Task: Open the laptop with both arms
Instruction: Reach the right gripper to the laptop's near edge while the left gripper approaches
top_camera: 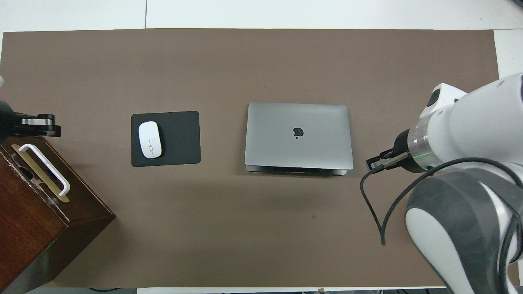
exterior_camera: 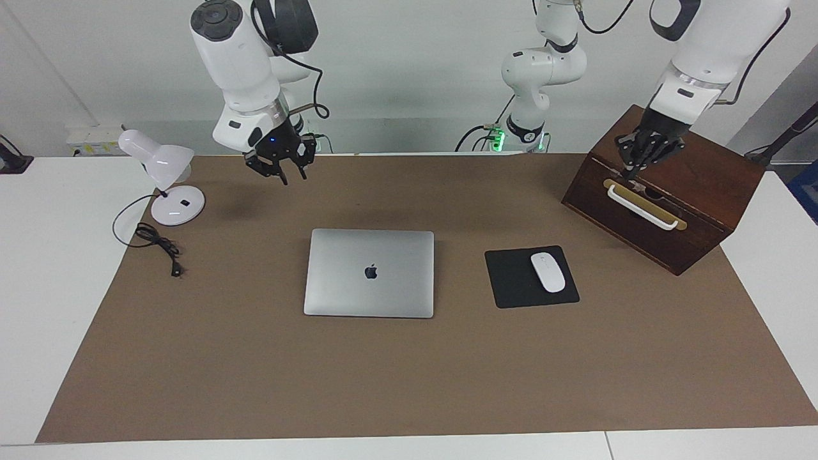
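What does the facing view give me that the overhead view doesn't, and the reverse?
Only facing: the desk lamp with its cord, and both hands whole, the right hand raised over the mat near the lamp, the left hand shut over the wooden box at its white handle.
Only overhead: the closed laptop's edge nearest the robots.
Both: laptop shut, the mouse on the mouse pad, and the box.

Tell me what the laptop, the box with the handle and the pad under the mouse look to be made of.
Laptop: likely aluminium, matte silver-grey with an even soft sheen.
Box: dark stained wood, judging by its reddish-brown grain-like surface; its handle looks like white plastic on a brass-coloured plate.
Mouse pad: probably fabric or rubber, flat black without glare.
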Robot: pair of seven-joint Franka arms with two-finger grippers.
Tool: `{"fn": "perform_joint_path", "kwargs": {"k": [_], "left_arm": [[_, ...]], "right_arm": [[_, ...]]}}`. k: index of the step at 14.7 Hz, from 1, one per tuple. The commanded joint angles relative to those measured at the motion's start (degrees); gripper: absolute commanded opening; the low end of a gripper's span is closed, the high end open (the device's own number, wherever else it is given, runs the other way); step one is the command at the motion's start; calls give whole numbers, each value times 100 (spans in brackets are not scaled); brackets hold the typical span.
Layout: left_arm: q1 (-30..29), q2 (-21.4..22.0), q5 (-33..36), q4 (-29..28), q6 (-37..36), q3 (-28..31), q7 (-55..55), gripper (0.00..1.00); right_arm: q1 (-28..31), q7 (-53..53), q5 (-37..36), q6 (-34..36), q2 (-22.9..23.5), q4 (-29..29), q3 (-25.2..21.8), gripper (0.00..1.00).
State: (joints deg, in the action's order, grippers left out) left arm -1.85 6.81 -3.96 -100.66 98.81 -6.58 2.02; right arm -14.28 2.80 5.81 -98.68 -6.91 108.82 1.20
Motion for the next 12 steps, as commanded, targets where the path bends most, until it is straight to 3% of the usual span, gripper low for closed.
{"fn": "perform_joint_path", "kwargs": {"k": [1, 7, 12], "left_arm": [[168, 619, -157, -1049, 795, 60, -61, 0], [852, 1708, -570, -3378, 3186, 60, -61, 0], [1458, 2070, -571, -4249, 4231, 60, -53, 0]], "right_arm": [[-101, -645, 332, -685, -241, 656, -6, 53], [-303, -2290, 1167, -1302, -170, 1228, -14, 60], [-496, -3830, 2160, -2294, -135, 1923, -14, 70]]}}
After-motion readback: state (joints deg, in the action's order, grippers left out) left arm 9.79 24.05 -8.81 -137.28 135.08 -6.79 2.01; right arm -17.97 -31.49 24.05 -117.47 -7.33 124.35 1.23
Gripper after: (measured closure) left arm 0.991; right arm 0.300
